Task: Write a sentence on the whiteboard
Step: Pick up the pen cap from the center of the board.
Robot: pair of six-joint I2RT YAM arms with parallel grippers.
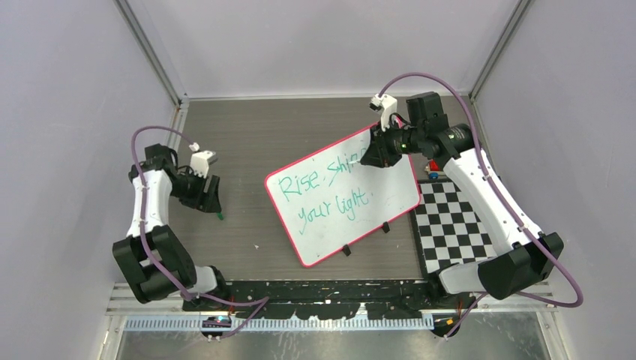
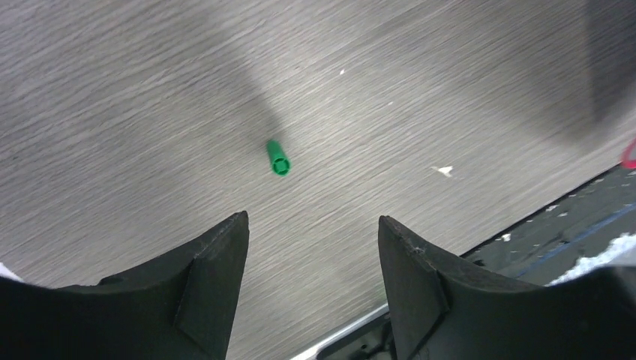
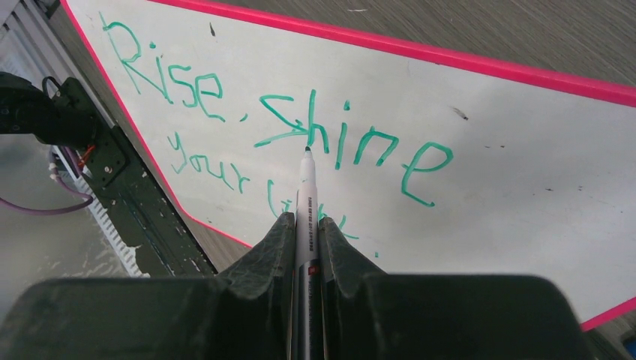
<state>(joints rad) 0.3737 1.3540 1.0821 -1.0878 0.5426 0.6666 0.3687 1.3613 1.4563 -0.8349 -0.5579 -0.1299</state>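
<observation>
Grey wood-grain table (image 1: 247, 135) under everything. On it, right of middle, the whiteboard (image 1: 394, 196), propped up and turned askew, with a pink-red rim all round and small black clips (image 1: 346, 250) along the near long edge. Just beside its right end, a black-and-white checkered mat (image 1: 450, 221). Over the board's far right part, the right claw (image 1: 373, 156), pinched tight on a slim white marker (image 3: 307, 202), fingers pressed to the barrel on both sides, tip aimed down at the "sh" of "shine"; contact between tip and board impossible to judge. Well apart on the left, the left claw (image 2: 313, 225), spread wide with nothing between the fingers, hanging above bare table. Across the board, the sentence (image 1: 322, 187) in teal-green: "Rise, shine" on the upper line, "your light" beneath, that last word partly hidden behind the claw in the right wrist view. Smallest of all, a green cap (image 2: 277, 158) standing upright alone on the table, near the left claw and ahead of its fingertips, touching neither finger.
</observation>
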